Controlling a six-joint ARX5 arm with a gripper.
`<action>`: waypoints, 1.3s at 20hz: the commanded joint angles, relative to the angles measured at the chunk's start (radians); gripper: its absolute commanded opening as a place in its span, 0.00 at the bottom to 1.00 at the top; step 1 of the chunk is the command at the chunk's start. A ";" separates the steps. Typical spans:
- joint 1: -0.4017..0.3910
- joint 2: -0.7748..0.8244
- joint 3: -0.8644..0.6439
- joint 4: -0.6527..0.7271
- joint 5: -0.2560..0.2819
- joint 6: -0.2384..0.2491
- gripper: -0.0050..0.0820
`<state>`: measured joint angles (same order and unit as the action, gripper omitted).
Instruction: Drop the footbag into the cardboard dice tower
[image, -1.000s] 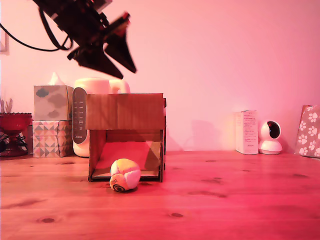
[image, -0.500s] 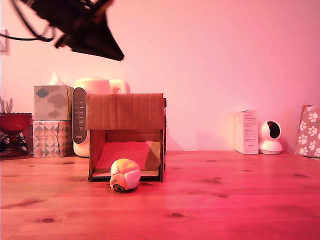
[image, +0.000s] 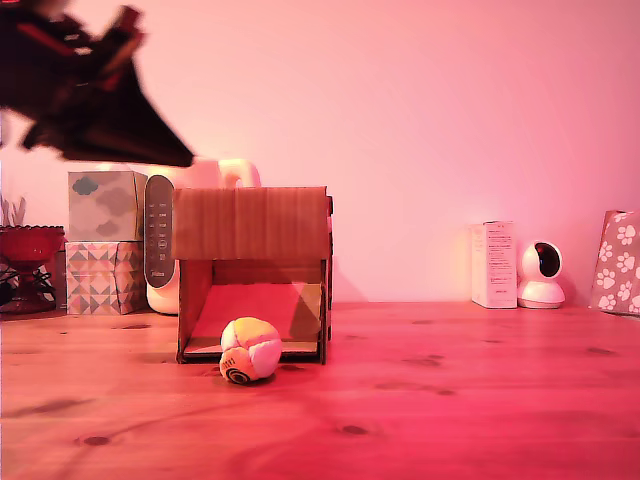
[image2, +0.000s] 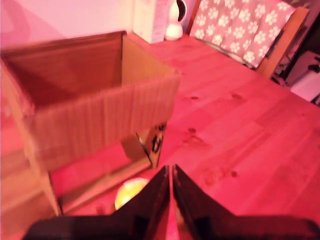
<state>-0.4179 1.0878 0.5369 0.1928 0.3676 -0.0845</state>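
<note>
The footbag (image: 250, 349), a cream, yellow and orange ball, lies on the wooden table against the front lip of the cardboard dice tower (image: 250, 225). In the exterior view my gripper (image: 170, 152) is a blurred dark shape high at the upper left, above and left of the tower and far from the ball. The wrist view looks down on the tower's open top (image2: 100, 120). There the footbag (image2: 131, 191) peeks out beside my gripper (image2: 171, 172), whose fingers are pressed together with nothing between them.
Stacked patterned tissue boxes (image: 104, 240), a white appliance (image: 160, 235) and a red bowl (image: 28, 243) stand behind the tower at the exterior view's left. A white box (image: 493, 264), a round white camera (image: 541, 274) and a paw-print bag (image: 620, 262) stand at the right.
My gripper has swung from above the tower toward the exterior view's left, ending a little lower than half a second ago. The footbag and tower have not moved.
</note>
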 joint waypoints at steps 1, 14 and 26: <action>0.004 -0.021 -0.050 0.013 0.001 -0.035 0.03; -0.021 0.085 -0.077 -0.042 0.002 -0.039 0.03; -0.100 0.374 -0.077 0.310 -0.028 -0.036 0.96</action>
<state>-0.5133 1.4429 0.4801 0.4728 0.3443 -0.1242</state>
